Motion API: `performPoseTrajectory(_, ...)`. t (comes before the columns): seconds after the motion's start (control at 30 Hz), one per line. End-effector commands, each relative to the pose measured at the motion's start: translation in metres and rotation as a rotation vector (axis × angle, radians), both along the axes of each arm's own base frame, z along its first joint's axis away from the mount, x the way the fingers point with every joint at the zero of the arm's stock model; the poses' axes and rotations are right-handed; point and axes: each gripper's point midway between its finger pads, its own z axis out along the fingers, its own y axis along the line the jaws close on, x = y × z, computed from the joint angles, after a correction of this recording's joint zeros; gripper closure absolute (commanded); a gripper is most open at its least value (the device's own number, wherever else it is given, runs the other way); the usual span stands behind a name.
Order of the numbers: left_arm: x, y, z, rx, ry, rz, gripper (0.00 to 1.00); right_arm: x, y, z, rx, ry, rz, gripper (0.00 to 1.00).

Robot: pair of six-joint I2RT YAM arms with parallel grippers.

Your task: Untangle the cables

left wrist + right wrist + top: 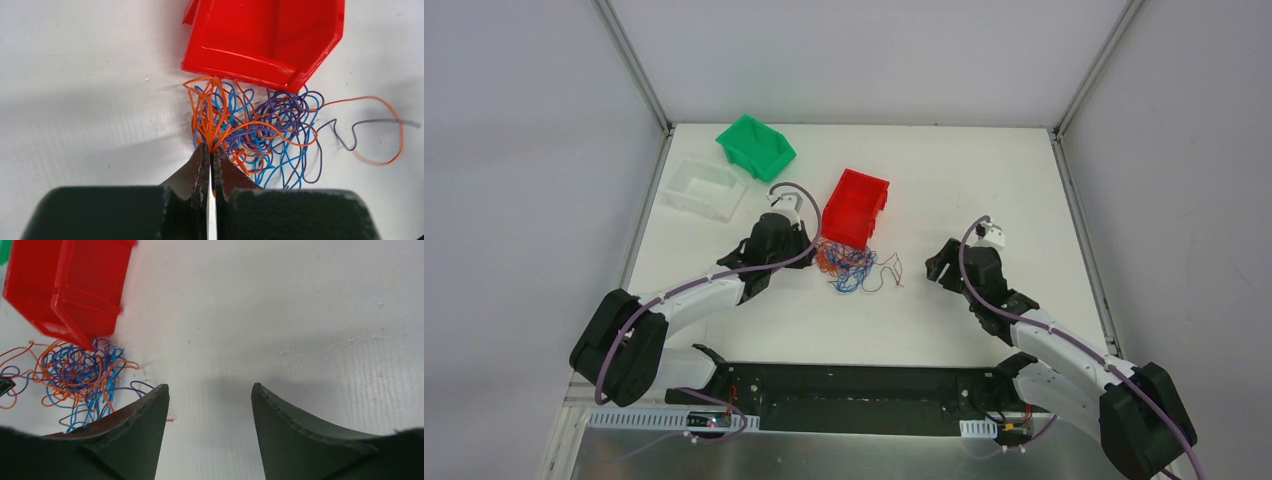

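1. Right gripper (210, 387): jaws wide apart, holding nothing, near the table, to the right of the tangle and apart from it.
2. Left gripper (211, 150): jaws closed to a sliver, pinching a bunch of orange strands at the near left edge of the tangle.
3. Cables (250, 135): one small knot of hair-thin orange, blue and purple wire in the middle of the table, its far edge touching the red bin (265, 35). One loose loop trails off to the right. Judged very light, limp and springy, likely to drag along as a clump. Best taken at a free end or outer loop, with the mass pinned elsewhere.
4. Green bin (755, 146) and clear bin (704, 188): far left.
5. Table (984, 180): white, matt, faintly ribbed.
6. Walls (524, 150): plain pale panels, metal posts at the far corners.
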Motion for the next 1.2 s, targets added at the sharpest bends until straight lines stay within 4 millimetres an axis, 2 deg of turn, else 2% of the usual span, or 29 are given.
performPoseTrajectory(0.0, 0.002, -0.014, 0.018, -0.015, -0.073, -0.062, 1.00, 0.007, 0.033, 0.027, 0.058, -0.063, 0.170, 0.35)
performPoseTrajectory(0.17, 0.003, -0.015, 0.016, -0.010, -0.069, -0.064, 1.00, 0.017, 0.051, 0.031, 0.045, 0.005, 0.231, 0.35)
performPoseTrajectory(0.3, 0.003, -0.013, 0.017, -0.005, -0.072, -0.063, 1.00, 0.032, 0.063, 0.036, 0.050, 0.024, 0.240, 0.35)
performPoseTrajectory(0.47, 0.005, -0.009, 0.017, 0.015, -0.081, -0.044, 1.00, 0.039, 0.075, 0.021, 0.055, 0.068, 0.269, 0.35)
performPoseTrajectory(0.67, 0.006, -0.008, 0.017, 0.022, -0.087, -0.045, 1.00, 0.040, 0.081, -0.004, 0.068, 0.099, 0.272, 0.35)
performPoseTrajectory(0.87, 0.008, -0.012, 0.014, 0.026, -0.078, -0.059, 1.00, 0.037, 0.095, -0.013, 0.056, 0.147, 0.331, 0.38)
performPoseTrajectory(1.17, 0.008, -0.015, 0.011, 0.024, -0.067, -0.069, 1.00, 0.019, 0.145, -0.016, 0.069, 0.173, 0.534, 0.40)
